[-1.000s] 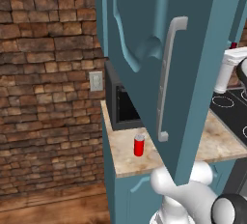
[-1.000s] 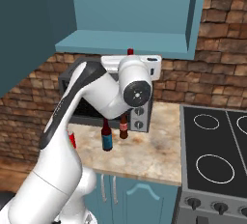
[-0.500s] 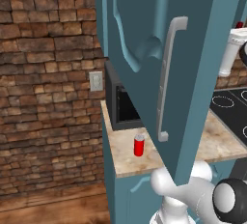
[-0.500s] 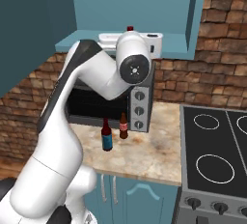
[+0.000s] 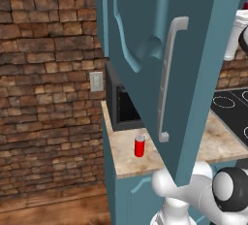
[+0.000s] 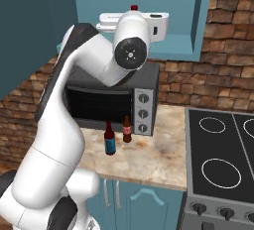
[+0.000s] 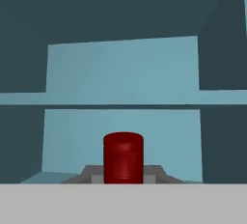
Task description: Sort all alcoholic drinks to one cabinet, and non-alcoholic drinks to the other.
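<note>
At the left end of the surface [image 5: 127,163] stands a small red can [image 5: 139,145] with a silver top, upright and alone, just in front of the dark oven [image 5: 122,104] and beside the open teal cabinet door [image 5: 145,35] with its long grey handle [image 5: 167,78]. From the other side, two bottles stand upright in front of the oven, near each other but apart: on the left a dark one with a blue label [image 6: 109,140], on the right a smaller brown cola bottle [image 6: 127,130] with a red label, closer to the oven's knobs. Further right lies the black stove [image 6: 218,154]. Above all this the arm reaches up to the open upper cabinet [image 6: 196,11], and the gripper [image 7: 123,174] is level with its lower shelf. Its tips are drawn close together, clamped on a bottle [image 7: 123,153] — what shows of it is a round red cap, upright, rising between the two grey fingertips [image 7: 91,174]. The bottle's body is hidden below the cap, so its colour cannot be told in the hand view. Behind it are the cabinet's pale blue back wall and a shelf [image 7: 120,97] across it — whether the bottle rests on a shelf cannot be told.
</note>
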